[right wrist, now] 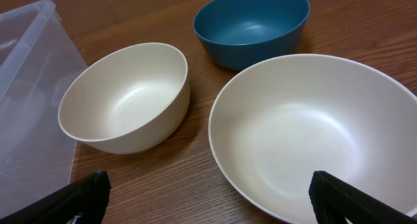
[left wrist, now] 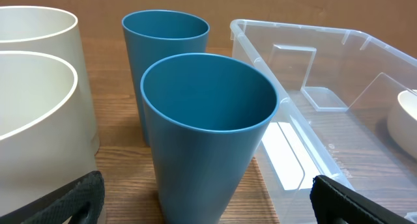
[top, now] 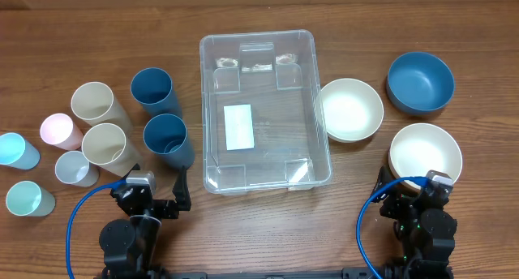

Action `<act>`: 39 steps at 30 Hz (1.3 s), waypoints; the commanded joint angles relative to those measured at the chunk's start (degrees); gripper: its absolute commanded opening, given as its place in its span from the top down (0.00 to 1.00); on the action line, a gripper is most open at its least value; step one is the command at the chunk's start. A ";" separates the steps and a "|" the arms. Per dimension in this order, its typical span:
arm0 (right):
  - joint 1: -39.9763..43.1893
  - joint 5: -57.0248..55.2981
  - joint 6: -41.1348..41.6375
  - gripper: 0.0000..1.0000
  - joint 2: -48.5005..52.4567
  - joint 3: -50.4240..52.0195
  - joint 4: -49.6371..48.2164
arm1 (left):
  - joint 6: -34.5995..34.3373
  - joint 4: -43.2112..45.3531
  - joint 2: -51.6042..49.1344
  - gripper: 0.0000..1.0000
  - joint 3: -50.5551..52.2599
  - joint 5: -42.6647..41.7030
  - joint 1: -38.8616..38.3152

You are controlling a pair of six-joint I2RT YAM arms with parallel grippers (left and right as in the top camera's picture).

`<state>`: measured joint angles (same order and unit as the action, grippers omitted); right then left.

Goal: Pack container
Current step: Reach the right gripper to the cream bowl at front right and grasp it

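A wooden table (top: 259, 234) is seen from above. The container (top: 276, 153) sits at its centre, a large clear plastic bin with rounded corners, open side up, its long sides running away from the robot. A white label (top: 238, 126) shows on its bottom.

On the robot's left of the bin stand eight cups, mouths up. The far blue cup (top: 152, 90) and the near blue cup (top: 168, 139) are closest to the bin's left wall. Next come the far cream cup (top: 97, 103) and the near cream cup (top: 108, 145). Further left are a pink cup (top: 58, 131), a pale blue cup (top: 15, 149), a grey-white cup (top: 75, 169) and a mint cup (top: 26, 199).

On the robot's right are three bowls. The small cream bowl (top: 351, 109) sits just beside the bin's right wall, the blue bowl (top: 419, 83) farther right, and the large cream bowl (top: 426, 155) nearest the robot.

The left gripper (top: 154, 186) sits low at the table's near edge. Its wrist view shows the left fingers (left wrist: 65, 201) spread wide apart, with the near blue cup just ahead of the gap and untouched.

The right gripper (top: 409, 190) also sits low at the near edge, its right fingers (right wrist: 358, 198) wide apart and clamped on nothing. The large cream bowl lies directly in front of them.
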<state>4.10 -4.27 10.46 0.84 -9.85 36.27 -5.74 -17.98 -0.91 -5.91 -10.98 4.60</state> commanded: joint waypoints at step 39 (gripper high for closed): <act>28.35 2.19 23.74 0.00 81.02 -56.04 30.03 | 0.85 0.42 0.63 0.00 0.48 -0.87 -0.11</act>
<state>31.27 -3.66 33.04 79.42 -67.51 67.31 -5.74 -17.96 -0.86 -5.80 -11.18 4.60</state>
